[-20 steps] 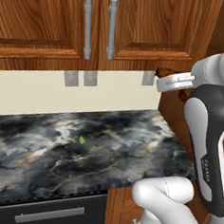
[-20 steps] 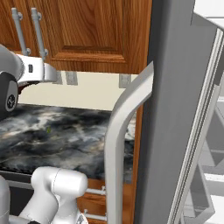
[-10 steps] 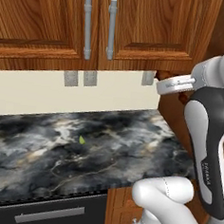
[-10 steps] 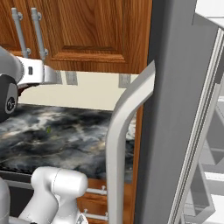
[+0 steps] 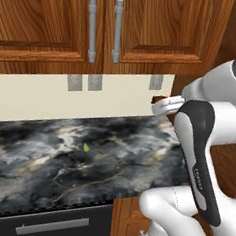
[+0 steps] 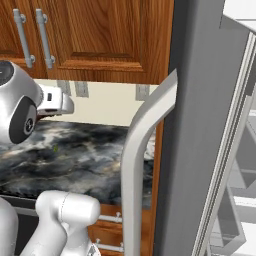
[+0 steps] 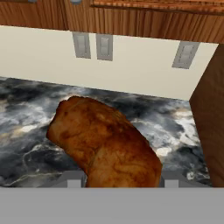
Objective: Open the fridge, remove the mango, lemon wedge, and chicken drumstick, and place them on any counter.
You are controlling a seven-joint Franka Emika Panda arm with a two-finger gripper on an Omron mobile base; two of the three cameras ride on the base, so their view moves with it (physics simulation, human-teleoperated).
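Chicken drumstick [image 7: 105, 142], a plump curved piece with a glossy, mottled reddish-brown skin, fills the middle of the hand view; its thicker rounded end points up and to the left and its lower end runs down between the gripper [image 7: 119, 181], whose two fingers close on it from either side, only their grey bases showing at the bottom. It hangs above the counter [image 5: 45, 169], a flat slab of black marbled stone streaked with grey, white and faint golden veins. On that stone, in the left base view, lies the lemon wedge [image 5: 86, 147], a tiny yellow-green pointed sliver, well apart from the counter's edges. Behind the counter runs a smooth cream wall [image 5: 36, 96] carrying three small grey rectangular outlets [image 5: 84, 82]. Above it hang wooden cabinets [image 5: 52, 19] of warm, strongly grained brown wood with raised panel doors and two slim grey bar handles [image 5: 92, 28] set side by side. Below the counter edge sits a dark front with a horizontal grey bar handle [image 5: 51, 226]. In the right base view the fridge [image 6: 200, 130] stands at the right, its flat grey door swung open toward the camera, with a long pale curved vertical handle [image 6: 137, 175] along its edge and white shelving visible inside at the far right. The arm's smooth white shell with dark joints curves across the right of the left base view.
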